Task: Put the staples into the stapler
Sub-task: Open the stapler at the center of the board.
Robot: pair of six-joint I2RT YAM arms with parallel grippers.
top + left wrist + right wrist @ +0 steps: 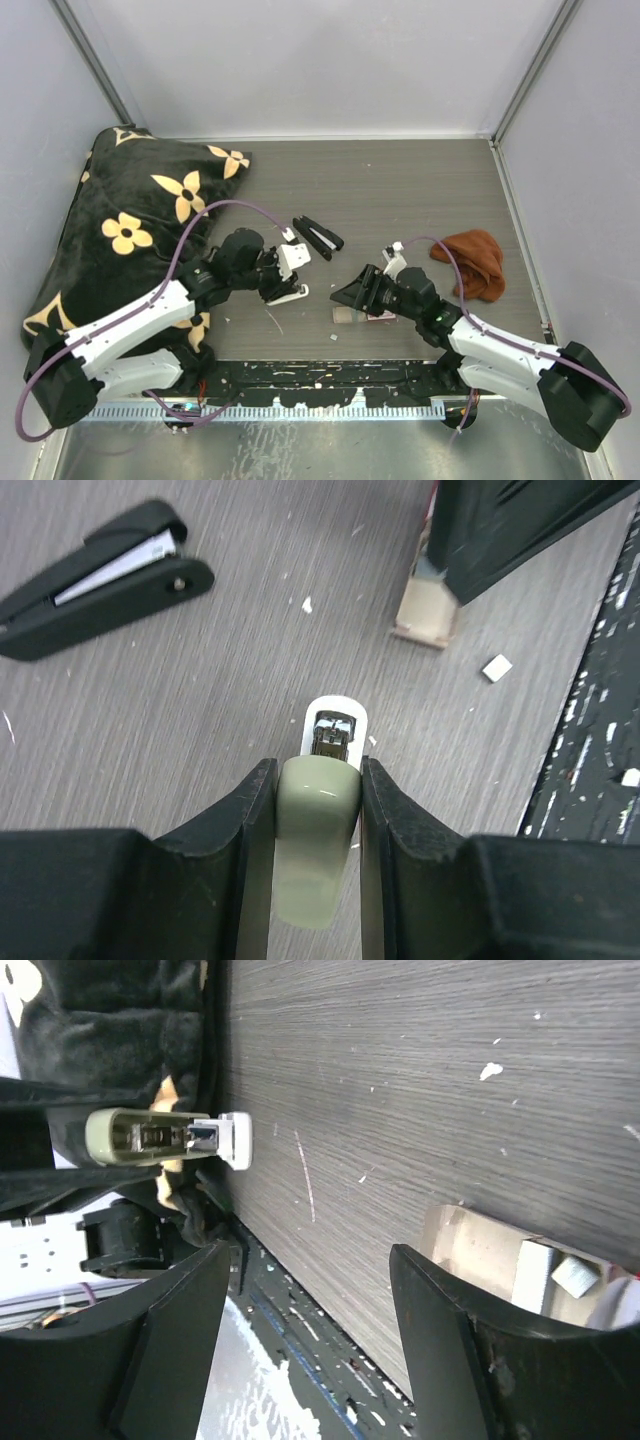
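Note:
My left gripper (315, 780) is shut on a cream-green and white stapler (320, 840), which is held well above the table with its metal channel showing at the front. It also shows in the top view (290, 272) and in the right wrist view (150, 1135). My right gripper (310, 1360) is open and empty. It hovers just above a tiny cardboard staple box (480, 1255) on the table, with the box beside its right finger (460, 1350). The box also shows in the top view (352, 315) and the left wrist view (428, 615). I cannot make out the silvery staple strip itself.
A black stapler (318, 237) lies behind the grippers and shows in the left wrist view (100, 575). A black flowered cushion (130, 215) fills the left side. An orange cloth (475, 262) lies at the right. Small white scraps (497, 667) dot the table.

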